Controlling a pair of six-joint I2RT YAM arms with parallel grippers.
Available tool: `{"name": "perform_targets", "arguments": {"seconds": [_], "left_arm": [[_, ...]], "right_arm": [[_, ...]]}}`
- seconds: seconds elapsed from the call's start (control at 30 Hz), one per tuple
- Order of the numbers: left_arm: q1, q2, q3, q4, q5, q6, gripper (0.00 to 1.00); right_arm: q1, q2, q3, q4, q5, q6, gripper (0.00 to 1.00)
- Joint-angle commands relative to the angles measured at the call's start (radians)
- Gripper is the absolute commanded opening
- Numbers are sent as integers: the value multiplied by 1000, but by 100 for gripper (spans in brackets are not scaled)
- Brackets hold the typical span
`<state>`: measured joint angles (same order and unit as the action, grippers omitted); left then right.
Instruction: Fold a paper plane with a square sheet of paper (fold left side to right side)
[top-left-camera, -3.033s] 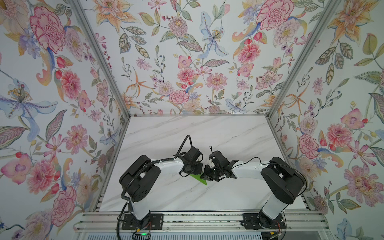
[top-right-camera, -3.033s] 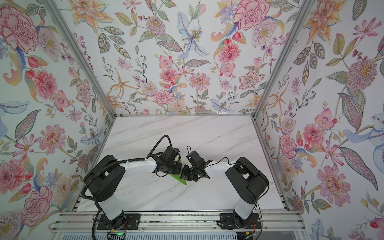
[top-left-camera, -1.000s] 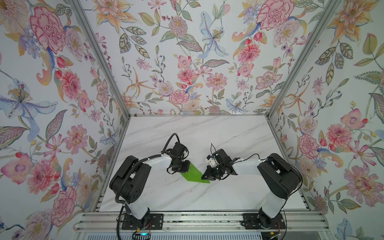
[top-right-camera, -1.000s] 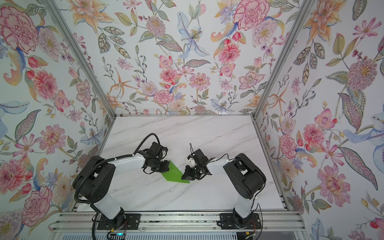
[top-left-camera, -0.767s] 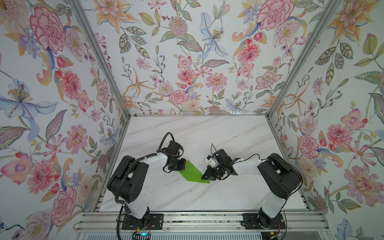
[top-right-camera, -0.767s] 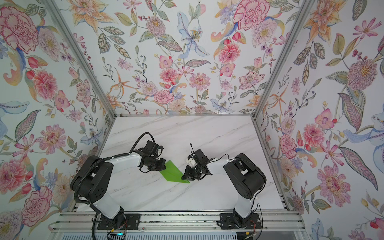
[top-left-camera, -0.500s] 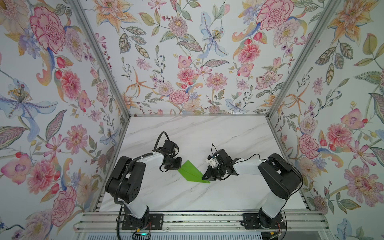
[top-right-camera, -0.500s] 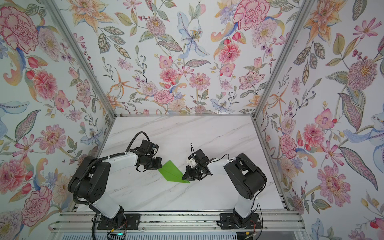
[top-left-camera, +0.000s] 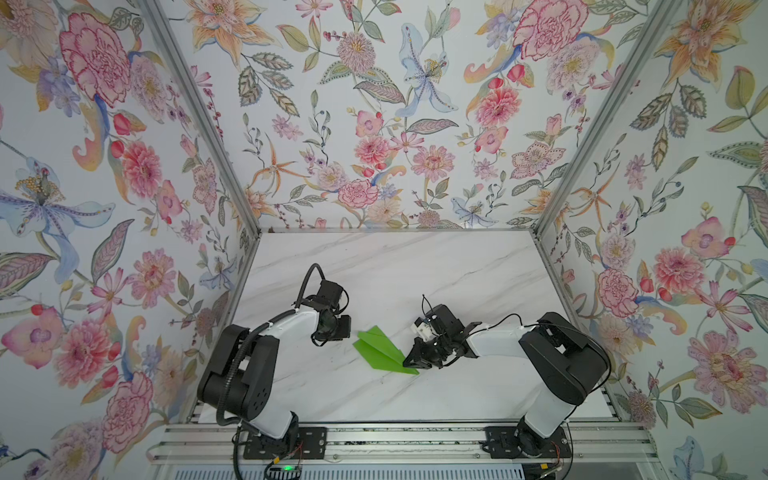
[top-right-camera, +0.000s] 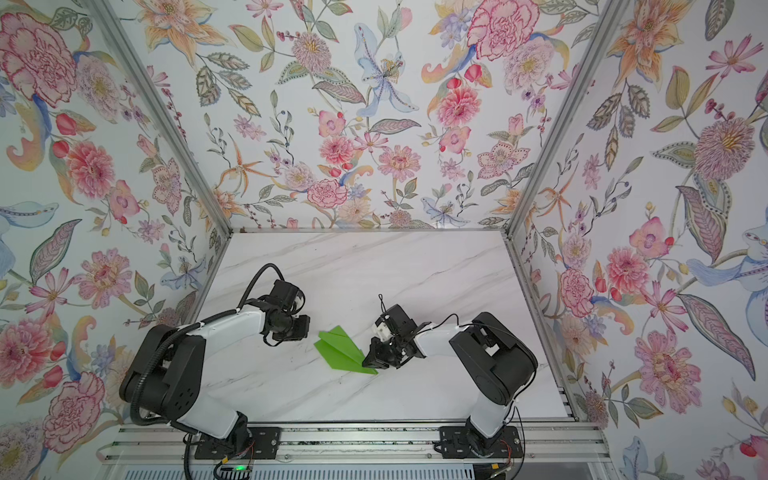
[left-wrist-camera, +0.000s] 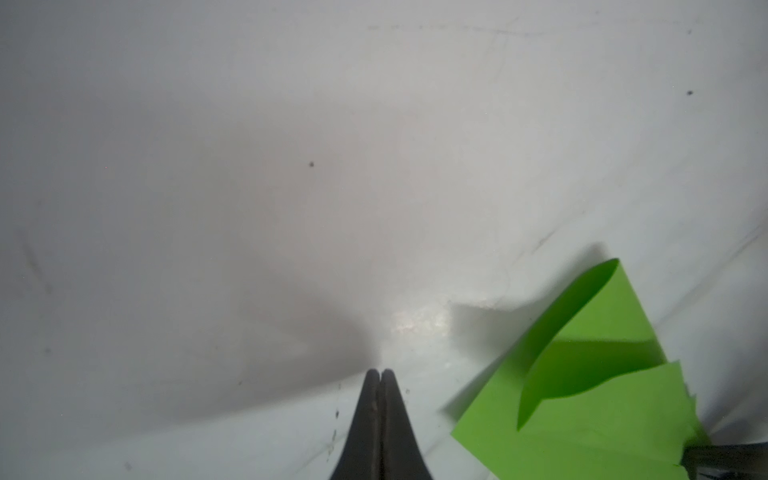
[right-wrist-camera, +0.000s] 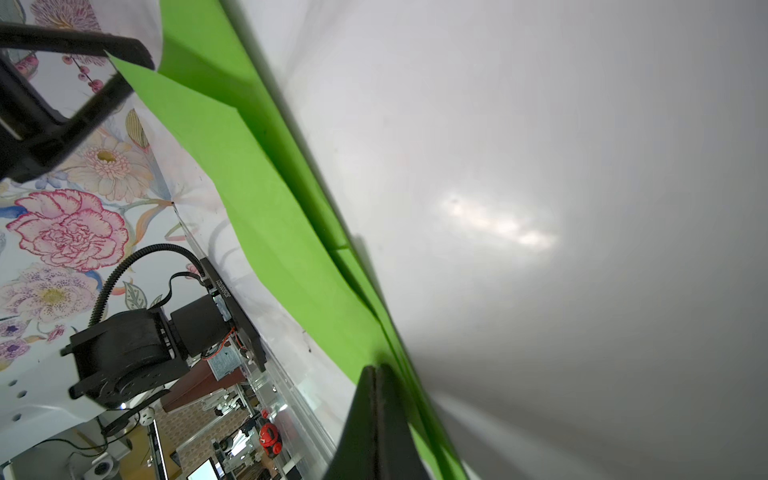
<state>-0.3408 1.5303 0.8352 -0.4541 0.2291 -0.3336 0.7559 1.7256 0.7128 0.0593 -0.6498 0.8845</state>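
The bright green paper plane (top-left-camera: 380, 349) (top-right-camera: 341, 347) lies flat on the white marble table, a slim dart whose point faces the right arm, in both top views. My right gripper (top-left-camera: 410, 362) (right-wrist-camera: 376, 368) is shut, and its tips rest on the paper near that pointed end; no paper shows between the fingers. In the right wrist view the folded layers (right-wrist-camera: 257, 174) run away from the tips. My left gripper (top-left-camera: 347, 332) (left-wrist-camera: 380, 371) is shut and holds nothing. It stands just left of the plane's wide tail (left-wrist-camera: 582, 395), apart from it.
The marble tabletop (top-left-camera: 374, 270) is closed in by flowered walls at the left, back and right. An aluminium rail (top-left-camera: 395, 440) with both arm bases runs along the front edge.
My left gripper has drawn back to the left, off the paper, uncovering the whole plane. The right gripper has stayed at the pointed end.
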Motion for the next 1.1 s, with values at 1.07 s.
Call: {"name": "perform_targets", "arguments": {"seconds": [1.07], "left_arm": [[-234,213,7,194,134,51,0]], "right_arm": [[-46,-223,-38,-84,98,81,27]]}}
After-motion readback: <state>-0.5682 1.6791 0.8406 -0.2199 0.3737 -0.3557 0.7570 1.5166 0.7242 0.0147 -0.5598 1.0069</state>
